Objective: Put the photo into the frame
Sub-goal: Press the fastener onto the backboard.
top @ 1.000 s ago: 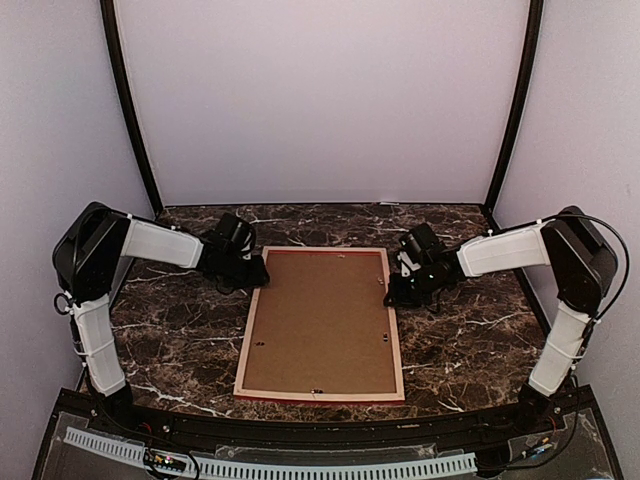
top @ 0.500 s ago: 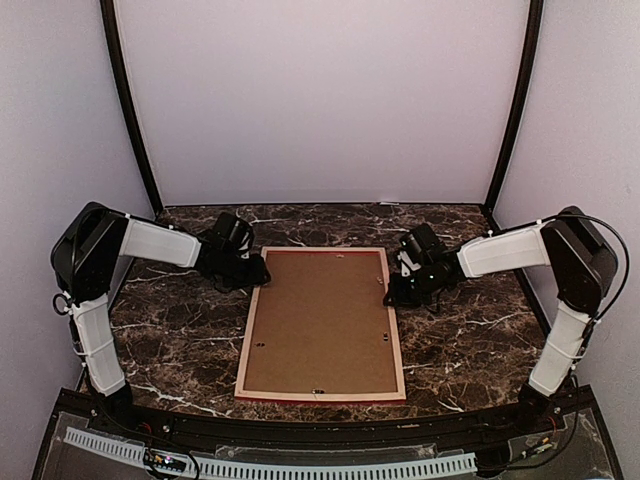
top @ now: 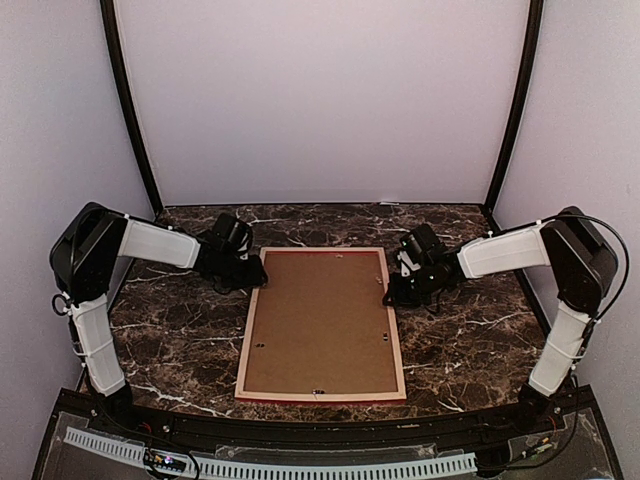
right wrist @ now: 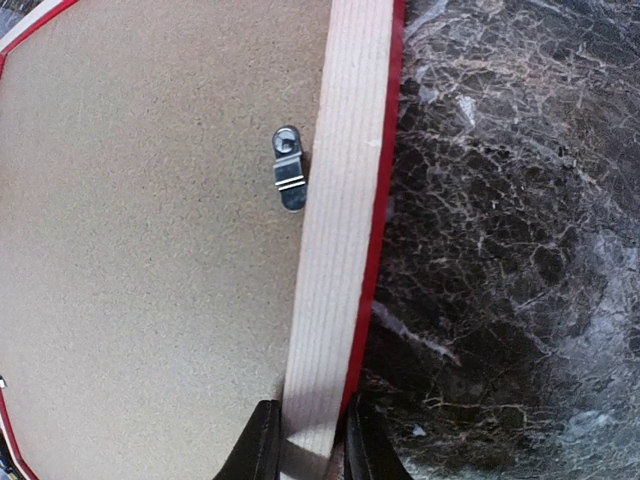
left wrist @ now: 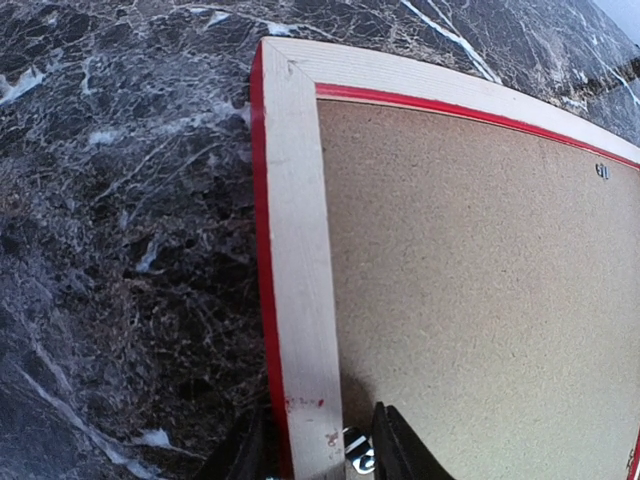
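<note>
Frame: red-edged pale wood picture frame (top: pixel 320 395) lies back-up mid dark marble table (top: pixel 170 340), long axis near-to-far (brown backing board (top: pixel 320 320) in place).
Right gripper (right wrist: pixel 308 445): clamped across far-right rail.
Left gripper (left wrist: pixel 318 450): fingers straddle far-left rail, grip unclear.

Picture frame (top: pixel 396 342) flat on dark marble table (top: pixel 475 340), back side up, brown backing board (top: pixel 320 325) showing, long sides running near to far. Left gripper (top: pixel 258 273) at its far-left corner. Right gripper (top: pixel 391 290) at the right rail, toward the far end.
</note>
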Motion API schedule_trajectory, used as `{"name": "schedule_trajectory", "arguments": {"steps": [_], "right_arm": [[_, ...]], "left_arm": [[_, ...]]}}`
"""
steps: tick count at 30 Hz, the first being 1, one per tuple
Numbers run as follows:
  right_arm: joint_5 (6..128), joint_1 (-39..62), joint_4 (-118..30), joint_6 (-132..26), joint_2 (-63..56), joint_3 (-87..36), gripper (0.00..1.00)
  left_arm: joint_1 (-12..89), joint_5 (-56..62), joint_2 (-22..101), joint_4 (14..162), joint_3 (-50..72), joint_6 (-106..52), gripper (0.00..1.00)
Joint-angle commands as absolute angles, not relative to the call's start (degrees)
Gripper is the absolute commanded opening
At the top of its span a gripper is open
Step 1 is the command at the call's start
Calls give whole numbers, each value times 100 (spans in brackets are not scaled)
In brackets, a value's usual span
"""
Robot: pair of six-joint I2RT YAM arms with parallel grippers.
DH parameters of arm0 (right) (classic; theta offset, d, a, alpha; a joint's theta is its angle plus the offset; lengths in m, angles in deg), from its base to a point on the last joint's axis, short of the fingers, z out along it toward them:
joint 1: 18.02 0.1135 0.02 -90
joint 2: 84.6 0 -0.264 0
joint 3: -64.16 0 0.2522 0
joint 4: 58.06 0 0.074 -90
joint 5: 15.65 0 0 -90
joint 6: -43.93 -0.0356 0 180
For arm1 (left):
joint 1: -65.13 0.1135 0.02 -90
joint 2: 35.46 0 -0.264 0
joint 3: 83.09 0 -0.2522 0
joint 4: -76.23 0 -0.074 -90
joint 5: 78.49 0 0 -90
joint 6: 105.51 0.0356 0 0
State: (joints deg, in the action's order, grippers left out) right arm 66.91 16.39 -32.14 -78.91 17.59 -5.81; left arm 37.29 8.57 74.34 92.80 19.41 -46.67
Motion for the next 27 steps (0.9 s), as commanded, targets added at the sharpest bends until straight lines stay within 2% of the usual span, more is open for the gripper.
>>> {"name": "schedule_trajectory", "arguments": {"steps": [1,4,7,16,27], "right_arm": [[6595,1626,-2989,-7630,1965,-340,19],[6585,1626,-2992,-7637,1975,-335,19],[6577,1623,-2999,-7630,1986,-339,19],[6570,1624,-3005,-7629,2000,-325,19],[6554,1616,-2980,-7613,2060,-374,19]], "left_arm": [[3824,925,7386,9733,2190,-4776,43],[3867,815,7293,9600,2259,-4868,51],[3923,756,7151,9494,2363,-4878,53],[3964,803,7251,9585,2326,-4673,48],[3769,1052,7575,10023,2057,-4295,49]]}}
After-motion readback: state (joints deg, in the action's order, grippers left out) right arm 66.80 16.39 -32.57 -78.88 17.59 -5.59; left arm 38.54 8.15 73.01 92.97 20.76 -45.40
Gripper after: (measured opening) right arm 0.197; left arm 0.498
